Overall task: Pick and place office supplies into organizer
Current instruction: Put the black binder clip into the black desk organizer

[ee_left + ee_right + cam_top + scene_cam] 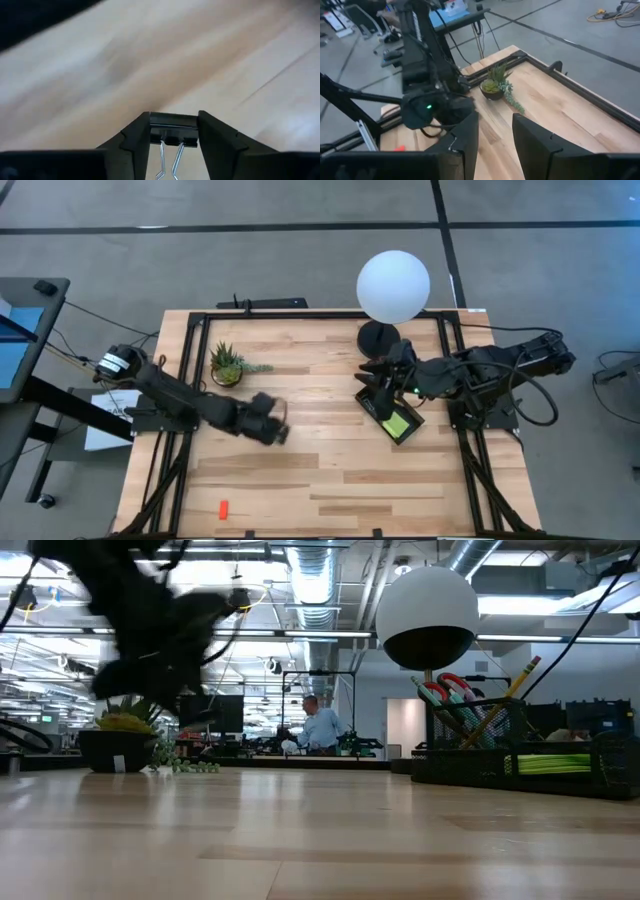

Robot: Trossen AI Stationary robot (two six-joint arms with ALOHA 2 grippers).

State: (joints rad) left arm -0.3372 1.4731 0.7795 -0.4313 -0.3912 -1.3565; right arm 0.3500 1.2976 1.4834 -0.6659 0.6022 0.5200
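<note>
My left gripper (pixel 174 131) is shut on a small black binder clip (pixel 173 121), above the table's middle-left (pixel 272 428). In the low view it shows blurred, a little above the wood (pixel 150 640). The black organizer (pixel 393 415) rests on the table's right part. It holds red-handled scissors (pixel 445 690), a pencil (pixel 520 675) and a lime-green sticky pad (pixel 396 423). My right gripper (pixel 495 135) is open and empty, hovering by the organizer's far end (pixel 380 377). A small red-orange piece (pixel 223 508) lies near the table's near edge. My left gripper pinches the clip's black body (pixel 173 120) between its two fingertips (pixel 140 131). The clip's silver wire handles (pixel 167 157) run back between the fingers. The clip is lifted clear, with the wood blurred beyond it.
A spiky green potted plant (pixel 228 365) stands far-left of my left gripper. The white globe lamp (pixel 393 285) with its round black base (pixel 378 337) stands just beyond the organizer. Bare wood lies between the two grippers. A person (pixel 320 728) stands in the room behind.
</note>
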